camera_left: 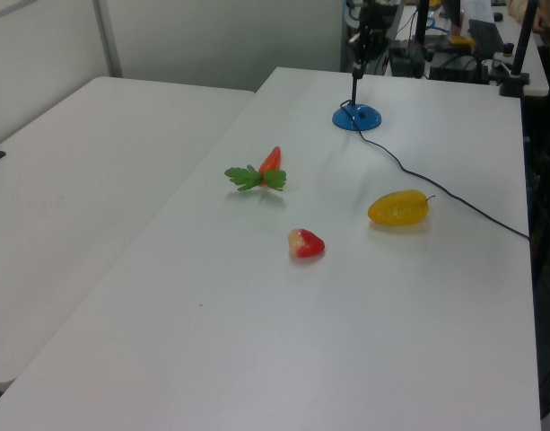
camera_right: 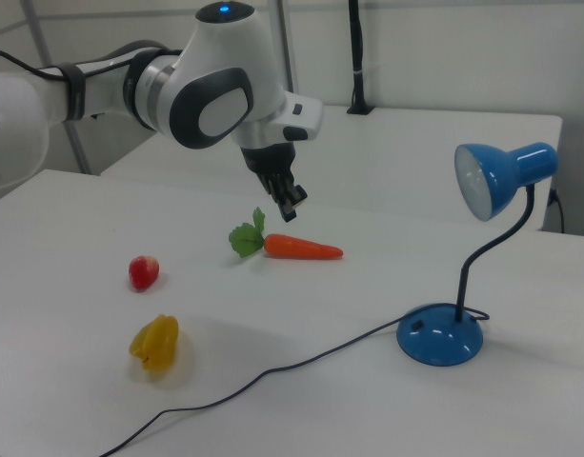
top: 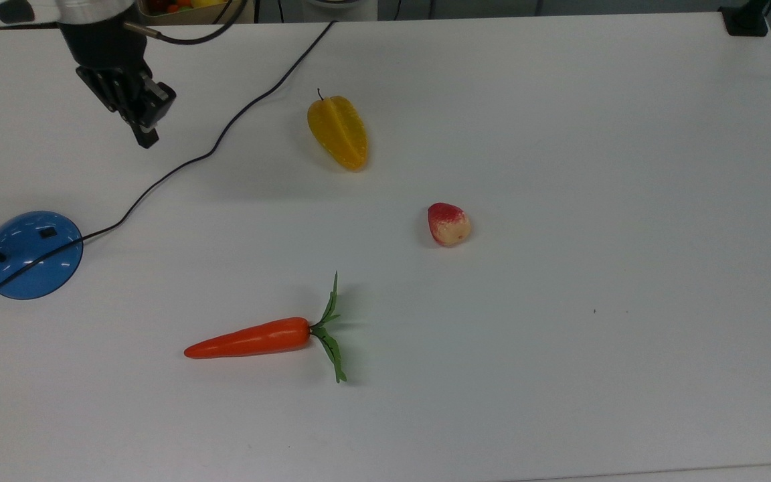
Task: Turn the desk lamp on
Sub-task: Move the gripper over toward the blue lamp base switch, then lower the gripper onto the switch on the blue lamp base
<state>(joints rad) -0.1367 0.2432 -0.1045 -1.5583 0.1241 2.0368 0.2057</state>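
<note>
One tool [top: 145, 137] angled down above bench [top: 559, 134], fingers pressed together on nothing, well apart from desk lamp [top: 32, 254], beside cord [top: 178, 167].

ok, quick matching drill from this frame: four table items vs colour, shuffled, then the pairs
Items:
1. lamp base
2. carrot
3. starfruit
4. lamp cord

Colours:
A. yellow
B. black
C. blue
D. orange

Pairs: 1-C, 2-D, 3-A, 4-B
</note>
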